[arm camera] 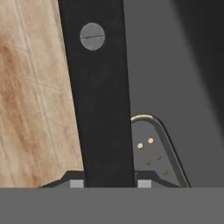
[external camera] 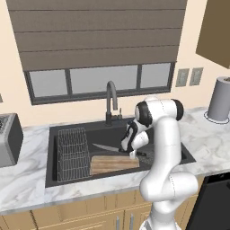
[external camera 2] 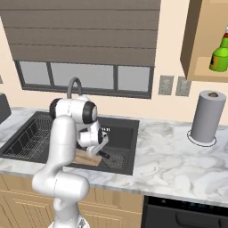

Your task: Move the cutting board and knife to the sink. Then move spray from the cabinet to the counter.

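Observation:
The black sink holds the light-brown cutting board, lying flat near its front wall. My gripper reaches down into the basin at the board's right end and is shut on the black handle of the knife, whose grey blade points left behind the board. In the hand view the knife handle runs up between my fingertips, with the cutting board to its left. The green spray stands in the open wooden cabinet, high above the marble counter.
A wire rack fills the sink's left part. The dark faucet rises behind the basin. A grey paper towel roll stands on the counter under the cabinet. A toaster sits at the far left.

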You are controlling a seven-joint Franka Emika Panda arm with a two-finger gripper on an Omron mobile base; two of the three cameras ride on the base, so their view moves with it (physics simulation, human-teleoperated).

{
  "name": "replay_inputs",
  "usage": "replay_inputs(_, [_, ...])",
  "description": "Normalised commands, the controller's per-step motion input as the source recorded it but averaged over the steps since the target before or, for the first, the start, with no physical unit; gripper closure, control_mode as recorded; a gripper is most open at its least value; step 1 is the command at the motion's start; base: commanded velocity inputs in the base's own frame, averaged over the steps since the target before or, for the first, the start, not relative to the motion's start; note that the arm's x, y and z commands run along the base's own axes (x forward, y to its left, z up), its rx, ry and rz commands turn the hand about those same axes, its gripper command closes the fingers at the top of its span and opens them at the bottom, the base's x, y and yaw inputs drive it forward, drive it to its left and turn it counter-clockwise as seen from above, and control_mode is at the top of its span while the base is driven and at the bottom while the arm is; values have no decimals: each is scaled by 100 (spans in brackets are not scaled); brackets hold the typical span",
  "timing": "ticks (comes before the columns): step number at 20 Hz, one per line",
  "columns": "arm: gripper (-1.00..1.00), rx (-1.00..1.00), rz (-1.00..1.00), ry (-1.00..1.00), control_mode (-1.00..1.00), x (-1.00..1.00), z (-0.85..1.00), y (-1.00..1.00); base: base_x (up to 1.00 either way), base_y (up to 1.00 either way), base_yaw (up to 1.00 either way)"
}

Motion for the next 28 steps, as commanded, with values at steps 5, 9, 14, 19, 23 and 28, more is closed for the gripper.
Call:
replay_inputs(5, [100,2,0,-4,-100,21,-23,0,0,0,0])
replay_inputs(9, [100,0,0,0,-100,16,-38,0,0,0,0])
replay_inputs(14, [100,-1,0,0,-100,7,-40,6,0,0,0])
replay_inputs(19, [100,-1,0,0,-100,0,-16,9,0,0,0])
replay_inputs(23, [100,0,0,0,-100,0,0,0,0,0,0])
replay_inputs(28, [-100,0,0,0,-100,0,0,0,0,0,0])
